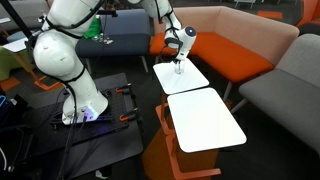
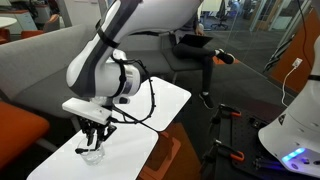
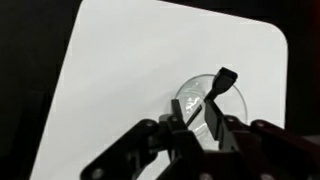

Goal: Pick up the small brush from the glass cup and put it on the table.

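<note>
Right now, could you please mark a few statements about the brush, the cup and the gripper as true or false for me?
1. The small brush stands in the glass cup, its upper end leaning out over the rim. True.
2. The gripper hangs over the larger-looking tabletop. False: it hangs just above the cup on the smaller-looking table; the larger-looking tabletop has no arm over it.
3. The glass cup lies tipped on its side. False: it stands upright on the table.
4. An orange sofa stands behind the two tabletops. True.
5. The brush lies flat on the table. False: it is in the cup.
</note>
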Robot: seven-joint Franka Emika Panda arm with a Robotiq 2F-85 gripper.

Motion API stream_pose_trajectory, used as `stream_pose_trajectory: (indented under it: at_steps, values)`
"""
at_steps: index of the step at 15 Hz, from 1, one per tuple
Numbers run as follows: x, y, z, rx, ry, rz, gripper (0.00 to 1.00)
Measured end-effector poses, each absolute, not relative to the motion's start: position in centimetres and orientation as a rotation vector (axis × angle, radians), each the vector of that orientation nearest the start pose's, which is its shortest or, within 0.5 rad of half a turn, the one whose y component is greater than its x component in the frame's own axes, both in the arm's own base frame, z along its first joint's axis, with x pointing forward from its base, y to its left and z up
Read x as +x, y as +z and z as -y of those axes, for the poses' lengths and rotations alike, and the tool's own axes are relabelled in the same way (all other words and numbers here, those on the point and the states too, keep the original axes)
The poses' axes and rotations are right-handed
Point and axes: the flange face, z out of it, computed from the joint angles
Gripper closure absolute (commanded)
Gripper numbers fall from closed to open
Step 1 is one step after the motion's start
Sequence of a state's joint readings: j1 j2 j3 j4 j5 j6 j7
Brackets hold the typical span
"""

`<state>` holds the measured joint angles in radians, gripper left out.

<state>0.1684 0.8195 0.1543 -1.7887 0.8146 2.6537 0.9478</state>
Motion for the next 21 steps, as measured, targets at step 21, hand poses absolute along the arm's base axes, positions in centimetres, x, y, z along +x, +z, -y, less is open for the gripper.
stream_pose_trajectory:
  at_steps: [21]
  values:
    - [64.0,5.7,-18.7,-2.048,0.414,-1.739,0.98]
